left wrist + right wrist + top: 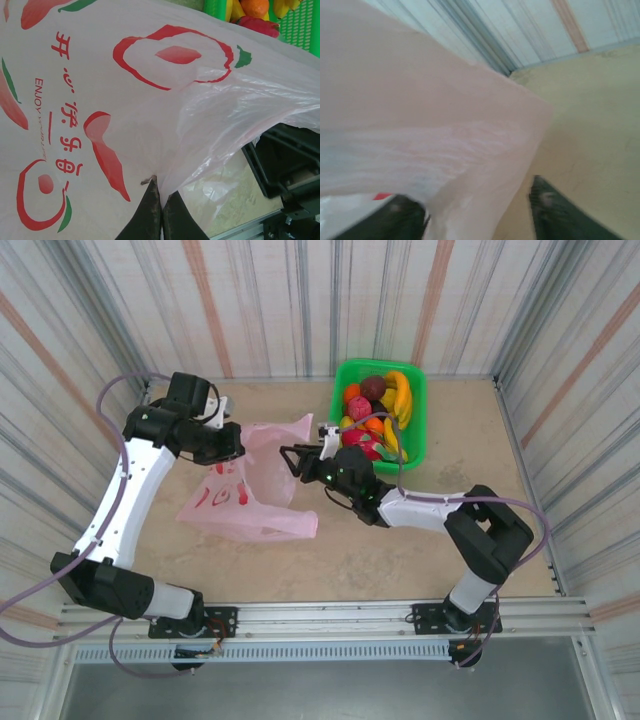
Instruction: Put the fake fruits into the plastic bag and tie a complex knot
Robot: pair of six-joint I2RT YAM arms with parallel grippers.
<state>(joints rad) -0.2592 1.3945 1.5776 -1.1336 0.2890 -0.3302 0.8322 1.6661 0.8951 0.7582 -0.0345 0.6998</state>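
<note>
Tan counter (420,550): plastic bag (240,502) at 9 o'clock, seemingly empty; fake fruits (378,418) in green basket (420,400) at 1 o'clock; left jaws pinch bag film, right jaws apart astride bag edge; filling, knot remain

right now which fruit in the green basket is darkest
The near-black one in the middle of the basket, just in front of the maroon one.

Left jaws together, right jaws apart

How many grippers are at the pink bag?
2. The left gripper is shut on the plastic bag; the right gripper, open, has the bag's edge between its fingers.
</note>
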